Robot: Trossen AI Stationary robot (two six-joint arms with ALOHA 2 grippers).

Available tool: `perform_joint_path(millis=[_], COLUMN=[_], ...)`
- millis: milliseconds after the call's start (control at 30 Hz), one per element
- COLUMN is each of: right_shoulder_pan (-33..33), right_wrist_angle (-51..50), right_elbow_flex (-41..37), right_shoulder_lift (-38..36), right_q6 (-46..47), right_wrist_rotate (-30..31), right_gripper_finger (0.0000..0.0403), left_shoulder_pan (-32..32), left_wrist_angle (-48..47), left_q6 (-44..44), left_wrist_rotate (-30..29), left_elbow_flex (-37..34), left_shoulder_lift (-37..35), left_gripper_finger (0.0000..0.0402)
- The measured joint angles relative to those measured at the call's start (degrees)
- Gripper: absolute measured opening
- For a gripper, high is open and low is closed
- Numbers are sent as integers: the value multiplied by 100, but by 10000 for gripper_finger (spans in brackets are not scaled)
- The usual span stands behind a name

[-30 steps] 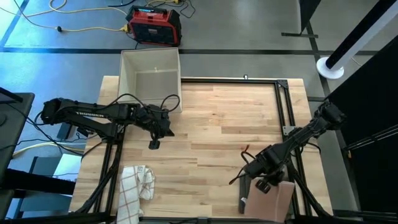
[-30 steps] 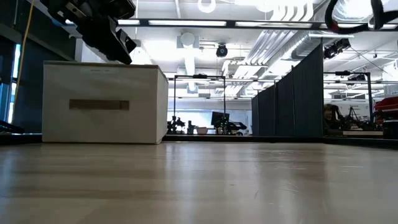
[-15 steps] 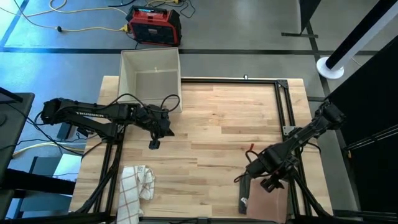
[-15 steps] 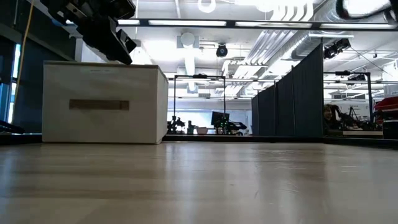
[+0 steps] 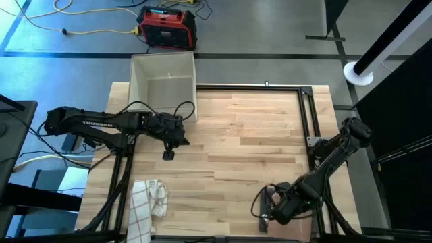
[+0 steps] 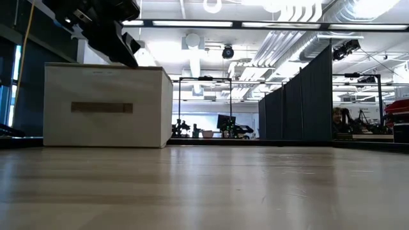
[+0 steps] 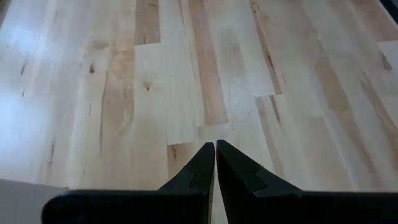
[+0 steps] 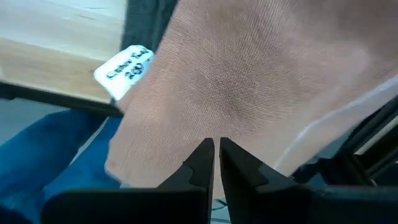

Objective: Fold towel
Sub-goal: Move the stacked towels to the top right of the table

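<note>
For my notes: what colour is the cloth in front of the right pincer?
Pinkish tan cloth, best seen in the right wrist view.

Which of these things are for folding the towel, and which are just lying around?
For the job: tan towel, checked towel, right claw, left claw.
Lying about: white bin, red box on the floor.

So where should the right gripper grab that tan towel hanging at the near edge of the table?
Best guess: the hem of the tan towel near its white label, coming down from above. The cloth drapes over the table edge but mostly lies on the tabletop, so the part on top is the easiest to pinch. The right gripper is right there, fingers shut.
</note>
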Motion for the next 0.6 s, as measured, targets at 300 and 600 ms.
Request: perform_joint_path(millis=[300, 600], right_shoulder_pan=[96, 6], right_wrist_angle=[977, 822], right_elbow_flex=[-295, 22], right_shoulder_lift=[936, 667], right_q6=[-39, -57], right_wrist_rotate=[176, 508], right_gripper_finger=[0, 0], left_shoulder_pan=[145, 266], left_wrist_angle=[2, -13], left_q6=[278, 343], left_wrist_rotate=[-46, -43], left_elbow_flex=[0, 0], left_shoulder_lift=[0, 0], left_gripper_finger=[9, 9])
